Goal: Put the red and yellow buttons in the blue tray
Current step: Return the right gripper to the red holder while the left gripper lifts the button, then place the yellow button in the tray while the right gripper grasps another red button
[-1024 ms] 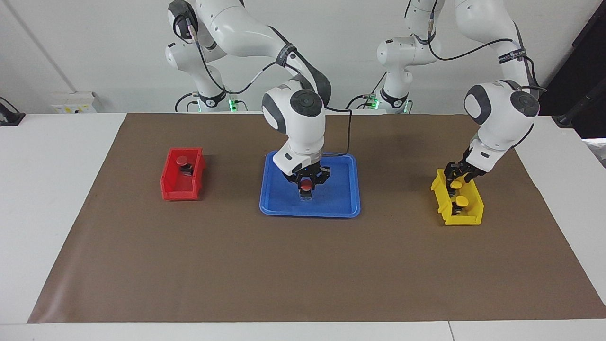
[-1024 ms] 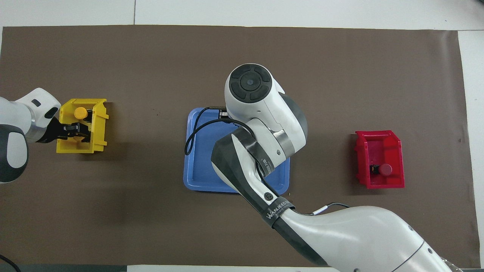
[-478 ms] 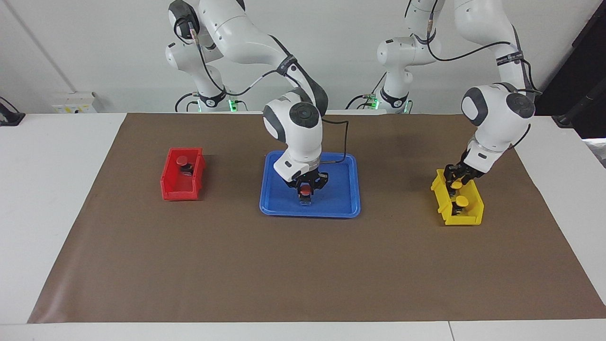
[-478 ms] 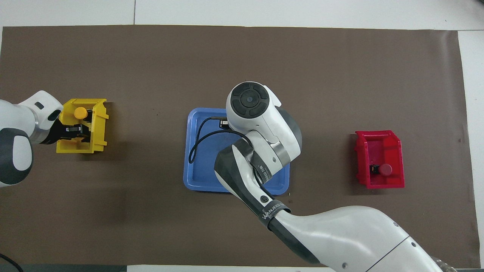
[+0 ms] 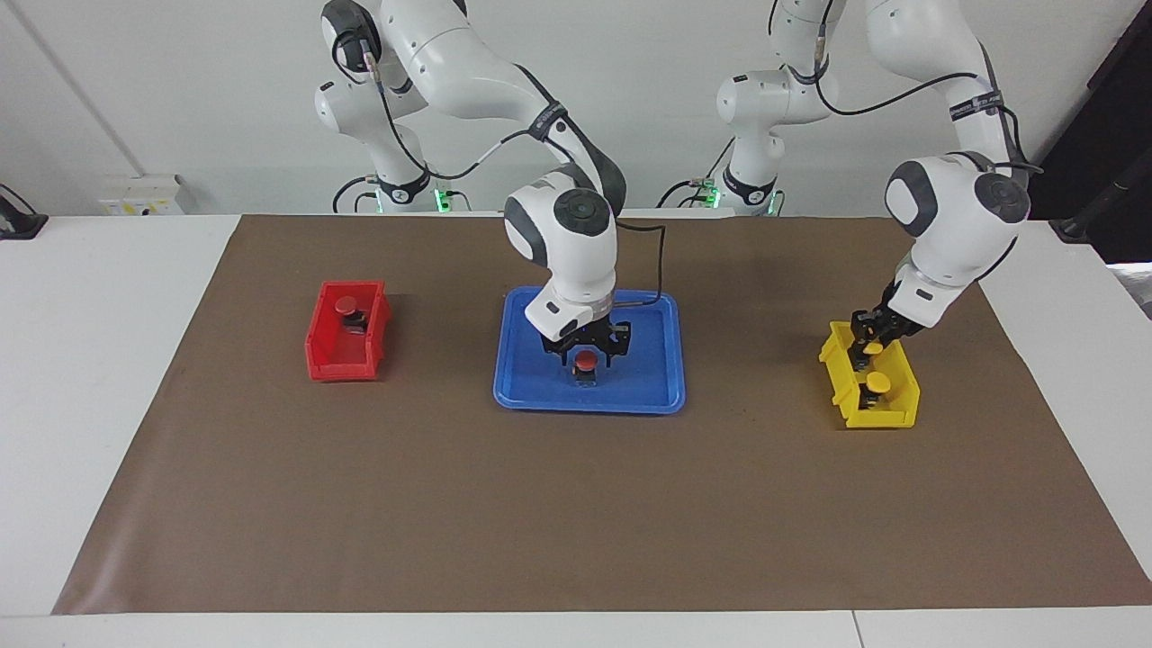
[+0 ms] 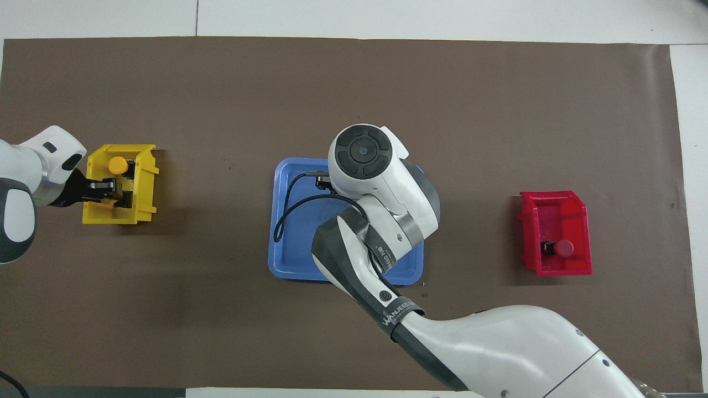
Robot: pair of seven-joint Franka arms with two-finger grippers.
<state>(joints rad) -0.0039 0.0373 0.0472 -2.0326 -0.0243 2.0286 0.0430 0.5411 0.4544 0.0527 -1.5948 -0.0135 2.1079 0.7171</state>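
Observation:
The blue tray (image 5: 531, 396) (image 6: 293, 260) lies mid-table. A red button (image 5: 585, 362) stands upright in it, and my right gripper (image 5: 586, 349) hangs just over it, open, a finger on each side of the cap. The right arm hides that button and gripper in the overhead view. My left gripper (image 5: 869, 346) (image 6: 116, 190) reaches into the yellow bin (image 5: 868, 409) (image 6: 144, 188) and is shut on the yellow button (image 5: 871, 349) nearer to the robots. Another yellow button (image 5: 877, 383) (image 6: 117, 165) sits free in that bin. The red bin (image 5: 346, 364) (image 6: 556, 221) holds a red button (image 5: 346, 306) (image 6: 563, 247).
A brown mat (image 5: 576, 504) covers most of the white table. The yellow bin stands toward the left arm's end, the red bin toward the right arm's end. The right arm's cable (image 6: 287, 204) loops over the tray.
My right gripper has opened and let go of the red button, which now stands in the tray. My left gripper has closed on the yellow button in the yellow bin.

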